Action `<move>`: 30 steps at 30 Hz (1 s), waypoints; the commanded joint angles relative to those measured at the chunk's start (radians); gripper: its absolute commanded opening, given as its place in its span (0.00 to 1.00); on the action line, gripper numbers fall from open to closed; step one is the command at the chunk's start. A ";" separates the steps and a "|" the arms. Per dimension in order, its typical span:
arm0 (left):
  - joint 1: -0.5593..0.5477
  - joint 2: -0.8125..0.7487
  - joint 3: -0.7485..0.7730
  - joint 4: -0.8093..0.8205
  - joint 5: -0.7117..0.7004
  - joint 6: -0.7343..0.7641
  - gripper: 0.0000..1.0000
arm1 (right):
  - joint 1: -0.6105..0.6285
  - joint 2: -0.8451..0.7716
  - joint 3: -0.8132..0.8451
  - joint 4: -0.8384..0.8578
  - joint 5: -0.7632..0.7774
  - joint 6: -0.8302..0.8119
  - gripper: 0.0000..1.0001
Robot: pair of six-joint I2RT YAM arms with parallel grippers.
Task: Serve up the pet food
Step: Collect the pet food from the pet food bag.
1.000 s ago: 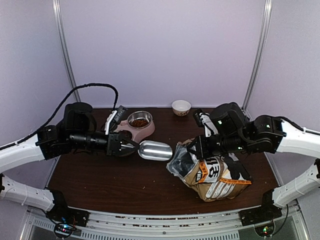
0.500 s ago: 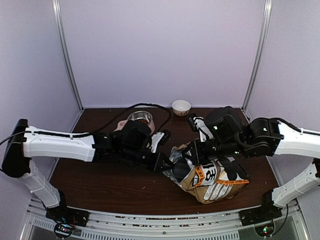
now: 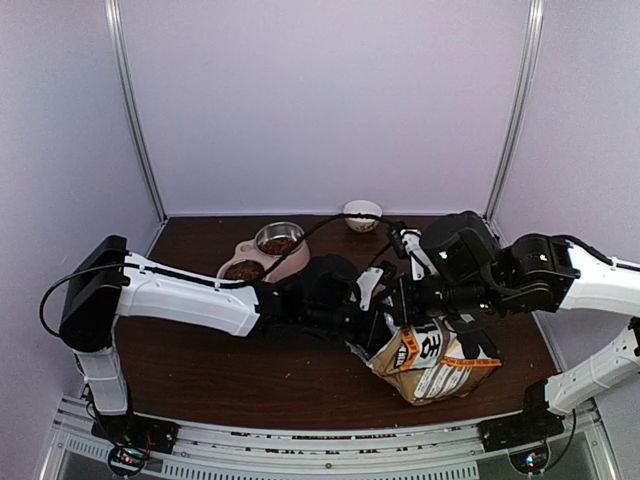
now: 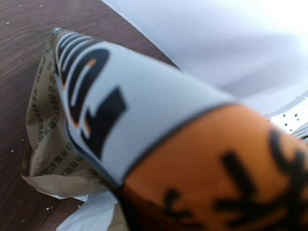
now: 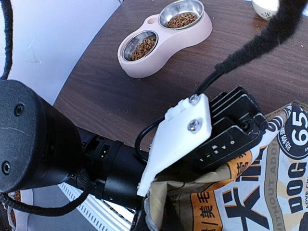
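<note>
The printed white-and-kraft bag [image 3: 435, 360] lies at the table's right, and it fills the left wrist view [image 4: 110, 106]. My right gripper [image 3: 400, 300] is shut on the bag's upper rim [image 5: 168, 192] and holds the mouth up. The left arm stretches across the table, and its wrist [image 5: 110, 168] is pushed into that mouth, where the fingers and the metal scoop are hidden. Pet food [image 5: 144, 45] lies in both bowls of the pink feeder [image 3: 292, 266]. The kibble inside the bag is out of sight.
A small white bowl [image 3: 362, 213] stands at the back wall, also in the right wrist view [image 5: 264, 7]. The left arm's black cable [image 5: 260, 43] arcs over the table behind the bag. Walls close the table in on three sides.
The left arm swung right from beside the feeder, carrying the scoop into the bag's mouth. The right gripper stayed shut on the bag's rim.
</note>
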 commanded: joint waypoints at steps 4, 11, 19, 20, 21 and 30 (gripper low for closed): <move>-0.013 -0.015 -0.076 0.289 0.150 0.020 0.00 | 0.023 -0.047 0.012 0.202 -0.044 0.032 0.00; -0.008 -0.050 -0.119 0.348 0.242 -0.009 0.00 | 0.023 -0.060 0.010 0.193 -0.040 0.054 0.00; 0.018 -0.157 -0.232 0.432 0.259 -0.112 0.00 | 0.016 -0.085 -0.003 0.180 -0.014 0.070 0.00; 0.021 -0.171 -0.246 0.435 0.255 -0.125 0.00 | 0.015 -0.087 -0.005 0.179 -0.012 0.073 0.00; 0.025 -0.186 -0.260 0.436 0.250 -0.140 0.00 | 0.013 -0.090 -0.007 0.181 -0.010 0.075 0.00; 0.079 -0.333 -0.443 0.490 0.198 -0.313 0.00 | -0.001 -0.111 -0.028 0.173 0.003 0.091 0.00</move>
